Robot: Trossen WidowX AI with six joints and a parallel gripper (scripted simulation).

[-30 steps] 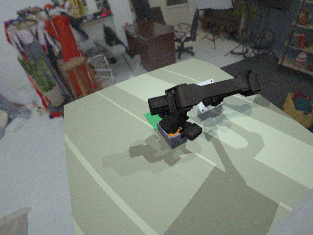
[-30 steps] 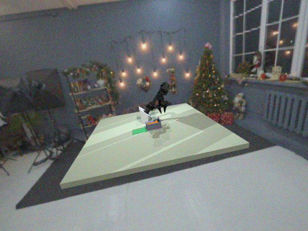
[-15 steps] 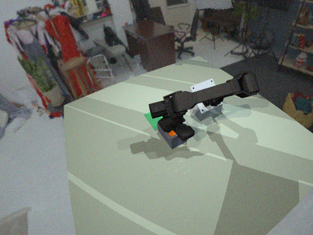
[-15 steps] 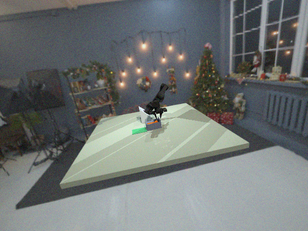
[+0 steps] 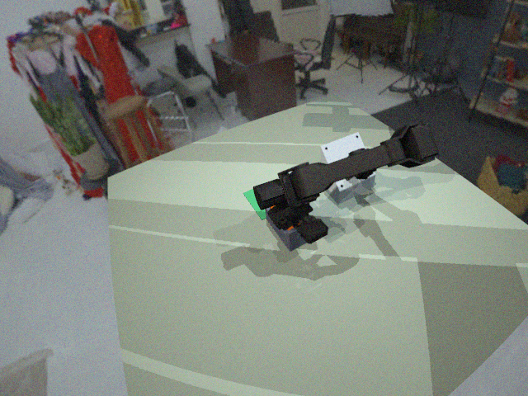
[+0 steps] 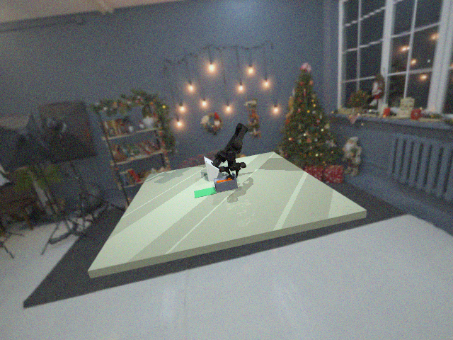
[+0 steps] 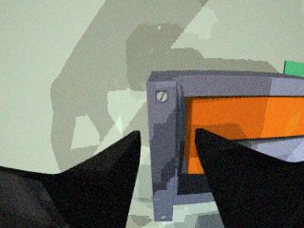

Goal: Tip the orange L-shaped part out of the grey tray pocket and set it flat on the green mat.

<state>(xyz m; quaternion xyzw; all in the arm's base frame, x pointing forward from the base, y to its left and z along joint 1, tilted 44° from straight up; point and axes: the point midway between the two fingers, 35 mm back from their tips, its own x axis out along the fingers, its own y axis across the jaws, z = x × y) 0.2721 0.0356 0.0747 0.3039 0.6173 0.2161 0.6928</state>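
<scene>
Only wrist view shows claw (image 7: 166, 152) straddling tray wall (image 7: 163, 152).

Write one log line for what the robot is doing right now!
gripper: part-closed, holds nothing, low over tray end | orange part: in grey tray pocket | green mat: bare where visible | phase: pressing approach

Arm (image 5: 341, 168) is matte black throughout, built from boxy, blocky links with chamfered edges; the far link ends in a squared housing. White base plate (image 5: 341, 148) with small dark screw dots at its corners. Gripper (image 7: 166, 205) has two black fingers tapering to wedge-shaped points.
</scene>
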